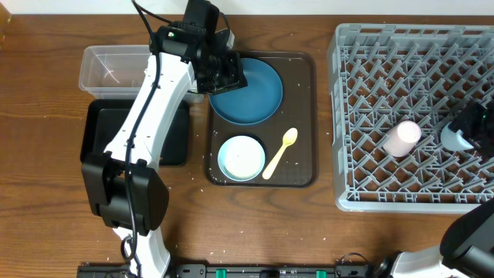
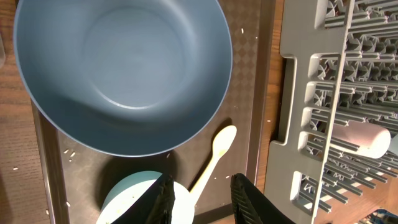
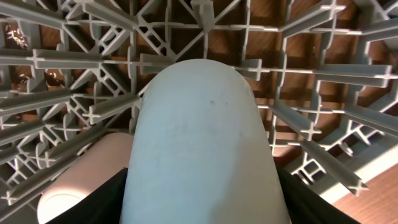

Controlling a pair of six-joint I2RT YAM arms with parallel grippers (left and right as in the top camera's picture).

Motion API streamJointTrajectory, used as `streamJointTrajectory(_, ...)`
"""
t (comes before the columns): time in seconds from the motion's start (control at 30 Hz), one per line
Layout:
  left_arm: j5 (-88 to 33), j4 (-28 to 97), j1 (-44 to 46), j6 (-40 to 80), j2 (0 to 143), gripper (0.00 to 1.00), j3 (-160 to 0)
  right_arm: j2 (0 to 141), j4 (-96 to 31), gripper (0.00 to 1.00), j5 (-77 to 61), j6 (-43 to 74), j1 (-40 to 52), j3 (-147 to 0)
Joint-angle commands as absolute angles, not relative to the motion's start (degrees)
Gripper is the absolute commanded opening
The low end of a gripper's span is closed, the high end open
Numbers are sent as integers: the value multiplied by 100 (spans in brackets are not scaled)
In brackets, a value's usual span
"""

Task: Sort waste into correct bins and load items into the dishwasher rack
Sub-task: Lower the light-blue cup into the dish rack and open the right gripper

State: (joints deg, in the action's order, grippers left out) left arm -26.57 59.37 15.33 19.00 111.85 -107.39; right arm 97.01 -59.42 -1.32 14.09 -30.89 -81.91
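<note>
Nearest me, the small white bowl [image 1: 241, 157] and the pale yellow spoon [image 1: 279, 153] lay on the brown tray [image 1: 305, 116], with the blue plate [image 1: 255, 96] behind them. Above the tray the left gripper [image 2: 202, 186] hung with its fingers apart, holding nothing. Off to the side, in the grey rack [image 1: 337, 116], the pink cup [image 1: 403, 137] stood upside down. Beside it the right gripper [image 3: 202, 193] was clamped on the light blue cup [image 3: 199, 143].

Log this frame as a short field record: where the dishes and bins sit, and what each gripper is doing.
in rack: pink cup, upside down in the dishwasher rack
right gripper: closed on light blue cup, over the rack
left gripper: open, empty, above the brown tray
on brown tray: blue plate, white bowl, yellow spoon
bins: clear tub and black tray, left of brown tray
</note>
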Motion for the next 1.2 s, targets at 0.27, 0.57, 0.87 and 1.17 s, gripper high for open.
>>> streamJointTrajectory(0.27,-2582,5996,1546,1758,11155,33,-10711,9692,-5789,84,-200,1542,-3094,-7894)
streamJointTrajectory(0.57,-2582,6016,1546,1459,11155,33,-10711,9690,-5815,96,-631,1387,-3048,-8031)
streamJointTrajectory(0.87,-2580,6062,1546,1306,11037,33,-10724,9668,-6606,94,-1146,867,-2394,-9351)
streamJointTrajectory(1.17,-2014,6340,1520,1339,10549,33,-10722,9666,-6663,93,-1302,1072,-617,-10110)
